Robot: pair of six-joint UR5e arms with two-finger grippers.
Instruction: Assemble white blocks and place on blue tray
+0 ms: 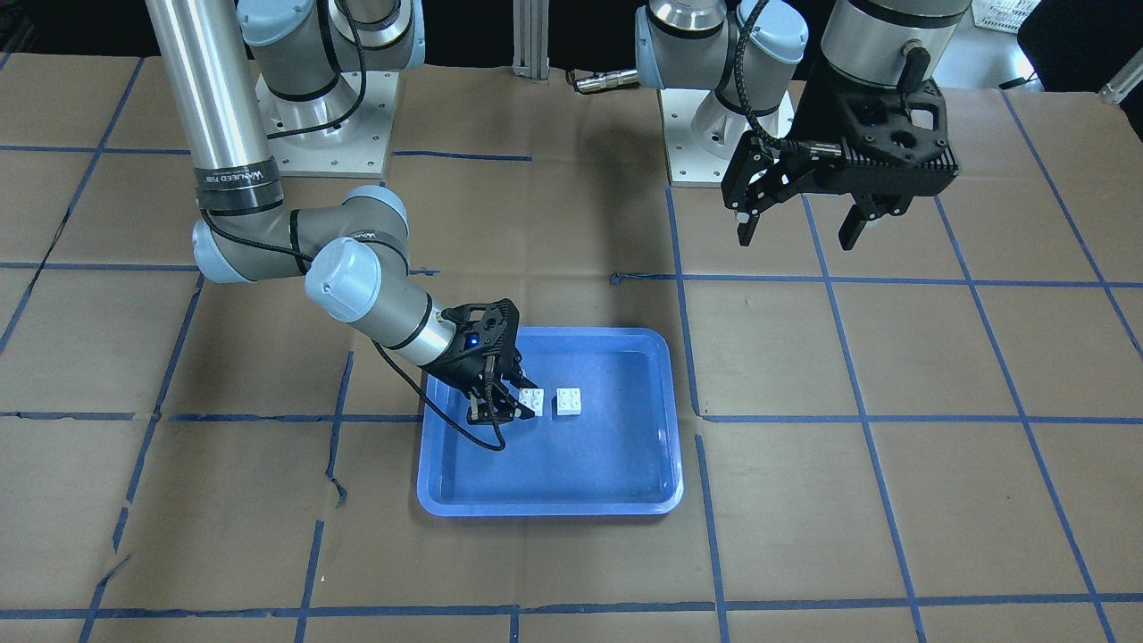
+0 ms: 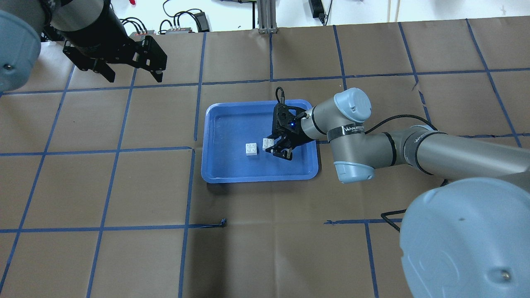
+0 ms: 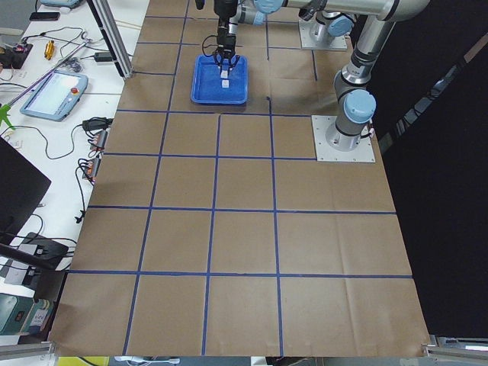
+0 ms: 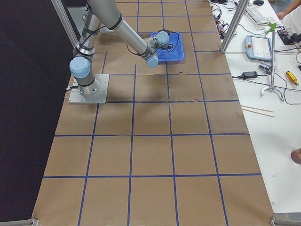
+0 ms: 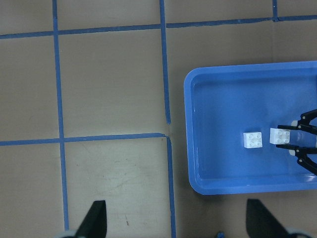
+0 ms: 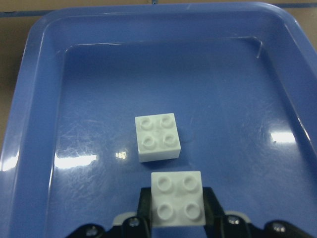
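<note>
Grasping one block [image 6: 177, 196] in the tray [image 6: 44, 99] with our right claw [image 6: 177, 210], we think next comes pressing it onto the other block [image 6: 157, 136]; left claw [image 1: 797, 237] hangs released.

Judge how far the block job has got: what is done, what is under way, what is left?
Done: both blocks sit in the blue tray, studs up, apart. In hand: the right end effector looks closed on one block; the left end effector hangs open, away from the tray. Left: pressing it onto the other block.
</note>
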